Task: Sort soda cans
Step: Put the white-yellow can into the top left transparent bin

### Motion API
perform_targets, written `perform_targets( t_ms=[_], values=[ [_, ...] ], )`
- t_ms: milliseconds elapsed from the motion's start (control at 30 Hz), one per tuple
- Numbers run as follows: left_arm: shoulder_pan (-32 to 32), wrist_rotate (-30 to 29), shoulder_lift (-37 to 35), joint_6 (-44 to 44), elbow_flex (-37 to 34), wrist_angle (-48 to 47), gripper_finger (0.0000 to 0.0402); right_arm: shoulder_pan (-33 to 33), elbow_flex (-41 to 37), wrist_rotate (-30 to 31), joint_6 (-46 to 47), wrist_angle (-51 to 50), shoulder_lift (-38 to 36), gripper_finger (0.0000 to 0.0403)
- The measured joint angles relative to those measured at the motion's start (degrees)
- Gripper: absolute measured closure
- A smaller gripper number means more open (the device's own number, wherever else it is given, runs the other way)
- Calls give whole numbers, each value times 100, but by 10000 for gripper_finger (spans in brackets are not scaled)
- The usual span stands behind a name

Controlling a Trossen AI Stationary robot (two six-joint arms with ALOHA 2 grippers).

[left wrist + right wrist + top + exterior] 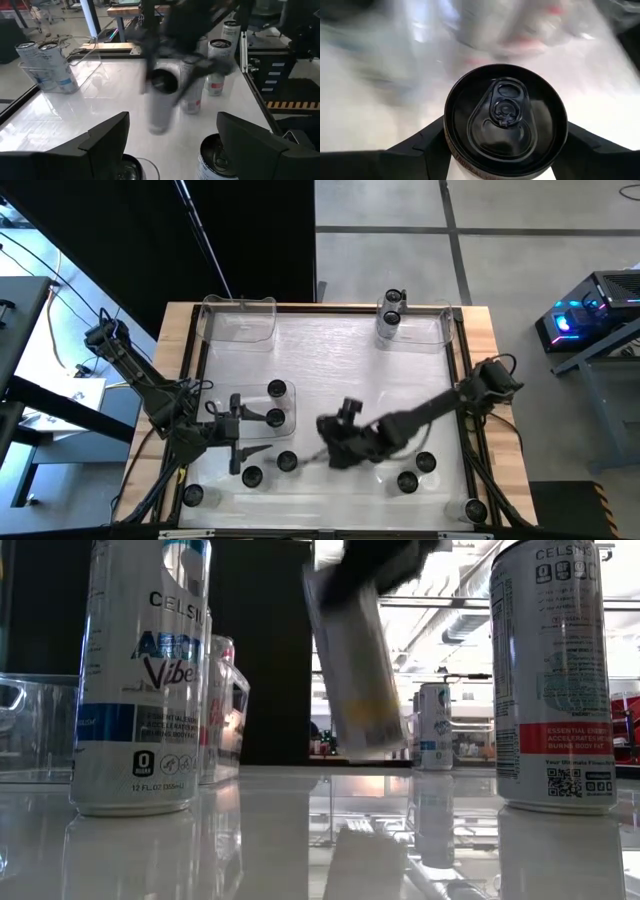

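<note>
Bright overhead light glares off the white table [330,350] — the moving can [352,665] smears with blur.

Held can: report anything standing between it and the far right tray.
Nothing visible does. The can is up off the table in the right claw, and the table between it and the tray is bare. Two cans already fill the tray's left end; the rest looks free.
</note>
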Motion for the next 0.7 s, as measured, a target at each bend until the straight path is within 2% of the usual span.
perform_targets(
  t_ms=[67, 133, 200, 267, 367, 467, 600, 700],
  values=[
    [1, -4, 48, 2, 0, -10, 108, -291, -421, -20, -113, 113, -131, 155],
    [2, -42, 114, 25, 0, -18, 108, -596, -949, -123, -299, 719, -469, 155],
    [66, -206, 199, 33, 0, -1, 108, -945, -1569, -334, -493, 1643, -928, 155],
    [189, -335, 297, 33, 0, -7, 108, -1338, -2269, -798, -611, 2712, -1311, 154],
    [445, -284, 420, 54, 0, -5, 108, -1866, -3137, -1248, -639, 4019, -1555, 154],
    [808, 108, 561, 288, 0, 238, 108, -2201, -3553, -1466, -616, 4982, -1628, 154],
    [1581, 1359, 764, 483, -1, 903, 108, -2426, -3770, -1752, -602, 5222, -1503, 154],
    [2062, 1481, 945, 583, 0, 1309, 108, -2443, -3740, -1853, -632, 5225, -1510, 153]
  ],
)
